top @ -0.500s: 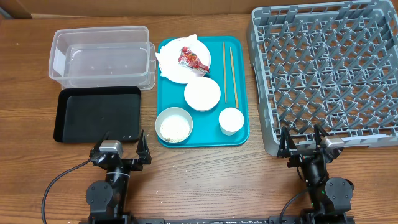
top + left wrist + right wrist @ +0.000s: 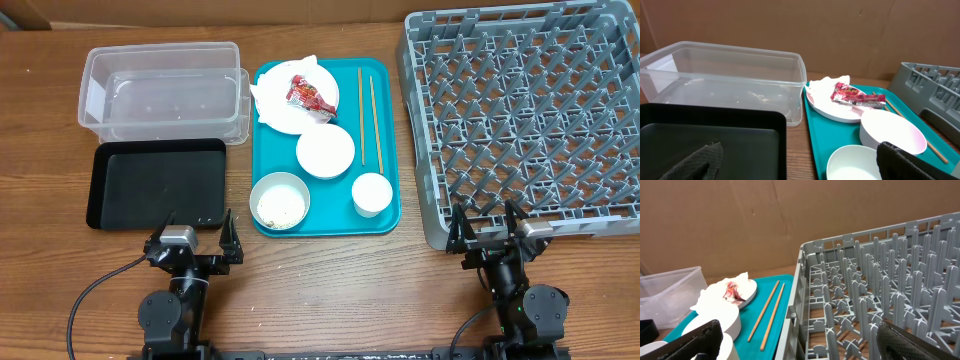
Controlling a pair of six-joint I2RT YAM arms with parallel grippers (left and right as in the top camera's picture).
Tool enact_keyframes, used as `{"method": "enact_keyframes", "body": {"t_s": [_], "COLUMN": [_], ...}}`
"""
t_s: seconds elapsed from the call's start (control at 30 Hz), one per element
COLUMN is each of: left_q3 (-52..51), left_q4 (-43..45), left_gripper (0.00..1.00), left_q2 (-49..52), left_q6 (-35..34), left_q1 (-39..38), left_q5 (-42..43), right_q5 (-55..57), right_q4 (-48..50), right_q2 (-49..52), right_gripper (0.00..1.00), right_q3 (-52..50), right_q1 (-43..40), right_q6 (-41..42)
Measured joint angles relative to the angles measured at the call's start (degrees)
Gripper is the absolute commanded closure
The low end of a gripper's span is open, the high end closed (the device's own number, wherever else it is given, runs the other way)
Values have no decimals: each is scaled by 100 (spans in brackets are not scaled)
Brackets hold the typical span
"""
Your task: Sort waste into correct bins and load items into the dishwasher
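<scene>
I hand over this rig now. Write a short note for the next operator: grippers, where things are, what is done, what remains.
Left gripper and right gripper: both open, holding nothing.
On the teal plastic tray: round white plate carrying the crumpled white paper napkin and red snack wrapper; empty white bowl; second white bowl holding loose rice grains; small white cup; wooden chopsticks.
Clear rectangular plastic tub, shallow black tray, grey pegged dish rack: nothing loaded.
Done: nothing. Left: sort all waste, load all dishes.
</scene>
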Motion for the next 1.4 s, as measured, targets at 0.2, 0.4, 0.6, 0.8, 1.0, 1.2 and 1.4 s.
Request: {"method": "enact_keyframes", "body": {"t_s": [0.2, 0.4, 0.6, 0.8, 1.0, 1.2, 1.4], "left_q3": [0, 0, 0, 0, 0, 0, 0], "left_q4": [0, 0, -7, -22, -39, -39, -33], "left_gripper": [0, 0, 0, 0, 0, 0, 0], "left_q2": [0, 0, 0, 0, 0, 0, 0], "left_q6": [0, 0, 44, 153, 160, 160, 160], "left_q1": [0, 0, 0, 0, 0, 0, 0], "left_q5": [2, 0, -74, -236, -323, -328, -315], "right_q5": [0, -2, 0, 0, 31, 109, 83], "right_q4": [-2, 0, 0, 2, 0, -4, 83], "right_q2": [0, 0, 0, 0, 0, 0, 0], "right_gripper": [0, 0, 0, 0, 0, 0, 0], "right_q3": [0, 0, 0, 0, 0, 0, 0], "right_q1": [0, 0, -2, 0, 0, -2, -2], "right_q6": [-2, 0, 0, 2, 0, 0, 0]}}
